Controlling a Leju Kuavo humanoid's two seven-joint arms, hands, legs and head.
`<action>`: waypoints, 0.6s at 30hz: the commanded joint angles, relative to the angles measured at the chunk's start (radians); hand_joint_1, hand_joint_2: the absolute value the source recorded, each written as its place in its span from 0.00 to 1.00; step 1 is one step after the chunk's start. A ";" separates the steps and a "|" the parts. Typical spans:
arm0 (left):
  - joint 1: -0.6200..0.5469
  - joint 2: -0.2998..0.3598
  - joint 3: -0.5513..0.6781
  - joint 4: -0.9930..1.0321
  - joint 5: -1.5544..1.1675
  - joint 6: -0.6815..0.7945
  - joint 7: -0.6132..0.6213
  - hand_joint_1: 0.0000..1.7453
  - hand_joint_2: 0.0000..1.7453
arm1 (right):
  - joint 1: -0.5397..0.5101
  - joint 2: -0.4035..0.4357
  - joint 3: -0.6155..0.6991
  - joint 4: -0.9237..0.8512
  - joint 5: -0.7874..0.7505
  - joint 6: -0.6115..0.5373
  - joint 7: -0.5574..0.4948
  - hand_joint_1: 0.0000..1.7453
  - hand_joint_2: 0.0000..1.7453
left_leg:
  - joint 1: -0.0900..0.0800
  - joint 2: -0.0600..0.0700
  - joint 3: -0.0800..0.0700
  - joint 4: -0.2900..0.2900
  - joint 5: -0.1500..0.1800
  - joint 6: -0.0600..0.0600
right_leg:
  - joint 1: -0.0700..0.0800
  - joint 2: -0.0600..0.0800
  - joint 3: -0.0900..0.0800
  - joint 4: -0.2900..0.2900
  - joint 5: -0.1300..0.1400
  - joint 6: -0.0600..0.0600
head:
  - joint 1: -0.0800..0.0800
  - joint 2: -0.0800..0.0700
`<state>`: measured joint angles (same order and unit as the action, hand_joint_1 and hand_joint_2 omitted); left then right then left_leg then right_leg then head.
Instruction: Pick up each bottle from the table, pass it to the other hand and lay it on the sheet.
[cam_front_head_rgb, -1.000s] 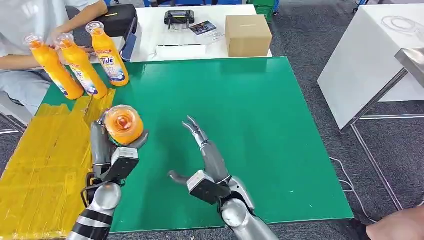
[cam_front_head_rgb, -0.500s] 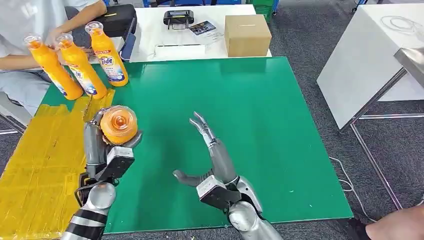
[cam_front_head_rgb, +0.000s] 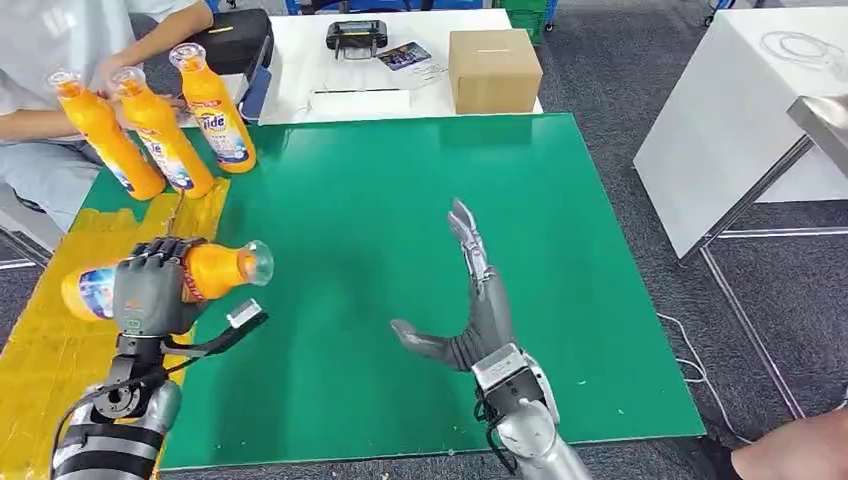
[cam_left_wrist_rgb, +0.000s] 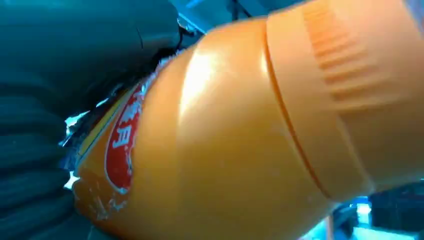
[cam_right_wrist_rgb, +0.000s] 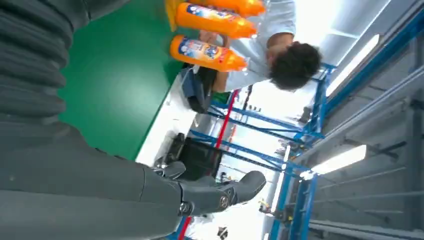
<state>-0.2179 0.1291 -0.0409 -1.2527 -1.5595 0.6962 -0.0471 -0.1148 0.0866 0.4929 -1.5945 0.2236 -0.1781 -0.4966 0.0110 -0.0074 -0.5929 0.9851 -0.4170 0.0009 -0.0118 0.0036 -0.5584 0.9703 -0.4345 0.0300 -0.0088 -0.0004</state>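
Table: green mat (cam_front_head_rgb: 400, 200) covers most of the top, with a yellow sheet (cam_front_head_rgb: 70, 340) along its left side.
White table: stands behind the green mat (cam_front_head_rgb: 300, 40), carrying a cardboard box (cam_front_head_rgb: 495, 68), a small black device (cam_front_head_rgb: 358, 35) and a black case (cam_front_head_rgb: 235, 38).
Person: seated at the far left corner (cam_front_head_rgb: 60, 40), with a hand behind the standing bottles.
Standing bottles: 3 orange bottles (cam_front_head_rgb: 165, 130) upright at the far left of the mat, close together, at the sheet's far end.
Held bottle: 1 orange bottle (cam_front_head_rgb: 205, 270) lies sideways in the left hand, cap toward the mat, base over the yellow sheet; whether it touches the sheet cannot be told.
Left hand: wrapped around the bottle's middle (cam_front_head_rgb: 150, 290), fingers curled tight over the label.
Right hand: raised edge-on over the green mat (cam_front_head_rgb: 480, 300), holding nothing, fingers straight and together pointing away from the robot, thumb stuck out toward the left hand.
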 joint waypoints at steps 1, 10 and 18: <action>-0.150 0.276 -0.390 0.373 -0.001 0.002 0.225 1.00 1.00 | -0.024 -0.059 0.012 -0.023 -0.043 0.001 -0.020 0.00 1.00 | 0.001 -0.001 0.005 0.000 -0.002 0.000 | 0.002 -0.002 0.007 -0.001 -0.002 -0.001 | -0.001 0.000; -0.154 0.214 -0.197 0.489 -0.011 0.002 0.092 1.00 1.00 | -0.017 -0.061 0.012 -0.033 -0.040 -0.010 -0.023 0.00 1.00 | 0.000 0.001 0.003 0.000 -0.002 0.000 | 0.001 0.000 0.005 -0.001 -0.001 -0.001 | 0.000 0.000; -0.195 0.163 -0.068 0.699 0.063 0.002 -0.136 1.00 1.00 | -0.033 -0.062 0.018 -0.008 -0.023 -0.016 -0.025 0.00 1.00 | 0.000 0.002 0.005 -0.001 -0.002 0.000 | 0.001 0.000 0.007 -0.001 -0.002 -0.002 | 0.000 0.000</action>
<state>-0.3326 0.3494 -0.2122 -0.8089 -1.5045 0.6969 -0.1090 -0.1144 0.0488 0.4940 -1.6308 0.1930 -0.1922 -0.5215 0.0108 -0.0048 -0.5936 0.9850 -0.4170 0.0006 -0.0115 0.0060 -0.5584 0.9706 -0.4341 0.0297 -0.0092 -0.0004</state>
